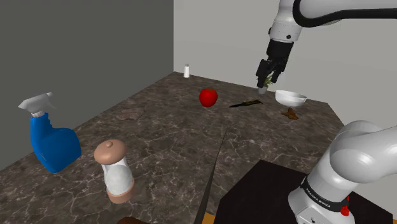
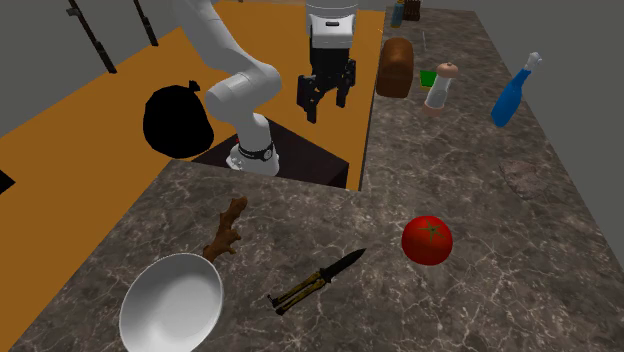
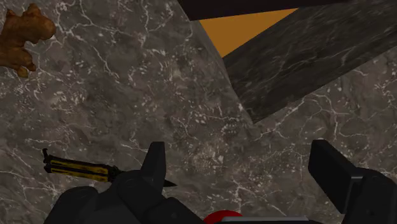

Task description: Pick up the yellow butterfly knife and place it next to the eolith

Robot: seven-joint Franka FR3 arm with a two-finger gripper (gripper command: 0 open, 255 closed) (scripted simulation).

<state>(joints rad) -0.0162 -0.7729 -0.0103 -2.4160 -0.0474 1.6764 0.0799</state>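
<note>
The butterfly knife (image 2: 315,283) has a yellow-and-black handle and a dark blade. It lies flat on the dark marble counter (image 1: 172,140) between a red tomato (image 2: 427,240) and a white bowl (image 2: 172,302). In the wrist view the knife (image 3: 79,168) lies off to the side of one finger, its blade tip showing past it. My gripper (image 1: 266,81) hangs open well above the counter, near the knife (image 1: 245,103), holding nothing. A flat brownish stone-like piece (image 1: 130,114) lies farther along the counter.
A knobbly brown root (image 2: 226,230) lies beside the bowl. A blue spray bottle (image 1: 52,137), a tan-capped shaker (image 1: 115,170) and a small white bottle (image 1: 186,71) stand on the counter. A bread loaf (image 2: 397,67) and green cup (image 2: 428,77) stand near the shaker. An orange-floored gap (image 3: 245,32) borders the counter.
</note>
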